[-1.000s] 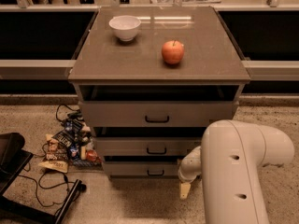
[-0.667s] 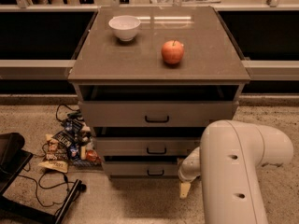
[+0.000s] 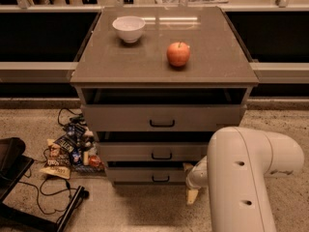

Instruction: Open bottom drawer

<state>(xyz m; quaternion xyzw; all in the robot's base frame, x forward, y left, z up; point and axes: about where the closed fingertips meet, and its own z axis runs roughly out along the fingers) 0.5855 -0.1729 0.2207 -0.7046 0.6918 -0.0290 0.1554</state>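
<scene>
The bottom drawer (image 3: 137, 174) is the lowest and slimmest of the three grey-taupe fronts of the cabinet, with a small black bar handle (image 3: 161, 179). A dark gap shows above its front. My gripper (image 3: 192, 195) is low at the drawer's right end, just right of the handle and close to the floor. The thick white arm (image 3: 246, 178) in the foreground hides part of it and the cabinet's lower right corner.
The middle drawer (image 3: 125, 152) and the tall top drawer (image 3: 120, 117) sit above. A white bowl (image 3: 129, 28) and a red apple (image 3: 178, 54) rest on the cabinet top (image 3: 145, 66). Snack packets (image 3: 67, 151), black cables (image 3: 48, 195) and a black base (image 3: 9, 166) lie on the floor to the left.
</scene>
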